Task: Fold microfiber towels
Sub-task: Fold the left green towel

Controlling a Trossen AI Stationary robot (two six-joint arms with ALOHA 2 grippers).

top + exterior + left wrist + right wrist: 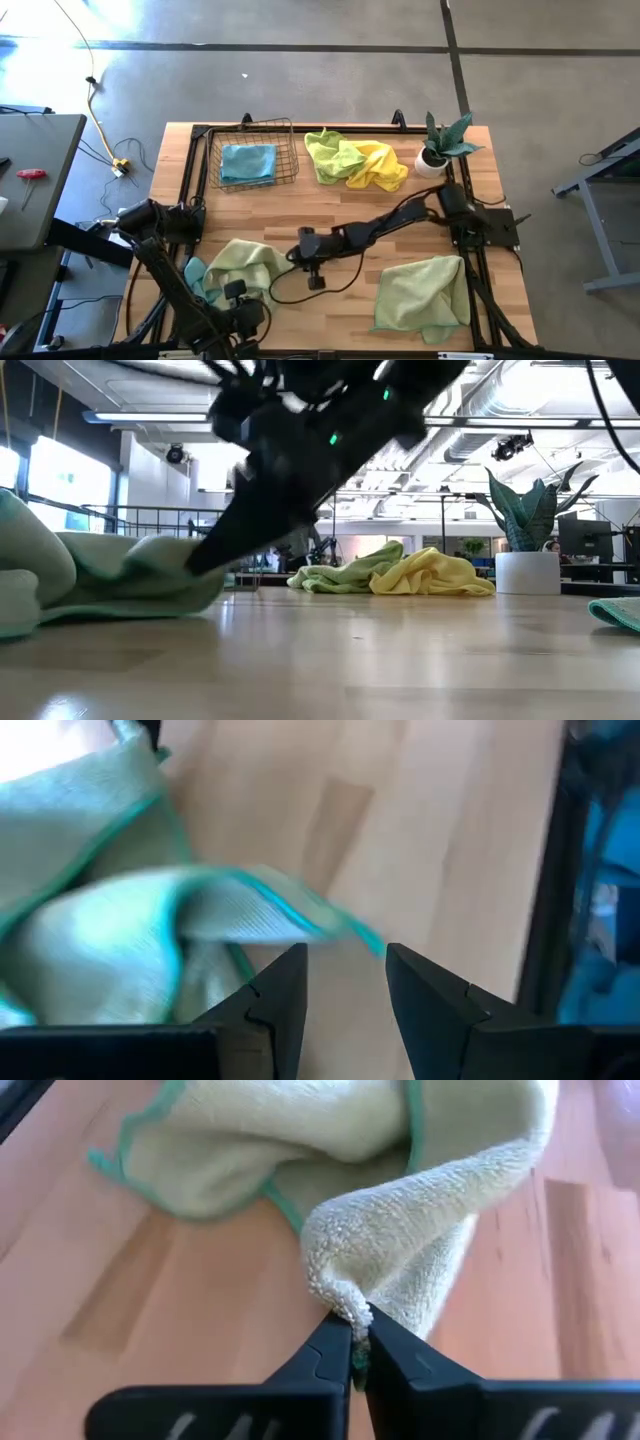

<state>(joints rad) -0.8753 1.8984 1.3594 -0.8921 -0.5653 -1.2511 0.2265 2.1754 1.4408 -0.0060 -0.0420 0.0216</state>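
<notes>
A pale sage green towel (243, 265) lies crumpled at the table's near left, partly over a teal cloth (195, 272). My right gripper (358, 1330) reaches in from the right and is shut on this towel at its right side (288, 256). My left gripper (345, 970) stands open at the towel's near side (233, 291). The towel's teal-trimmed edge (300, 915) lies just ahead of its fingertips, with nothing between them. A second pale green towel (420, 292) lies spread at the near right. My right gripper pinches a small bunched tip of the towel (345, 1308) between its two fingertips. The fingers come from the table's right, slanting down. The pinched part is drawn up into a ridge off the wood, and the rest of the towel (120, 575) lies on the table.
A wire basket (290, 150) at the far left holds a light blue towel (247, 162). A lime green towel (330, 155) and a yellow one (380, 165) lie heaped at the far middle. A potted plant (440, 150) stands at the far right. Bare wood lies at the near middle.
</notes>
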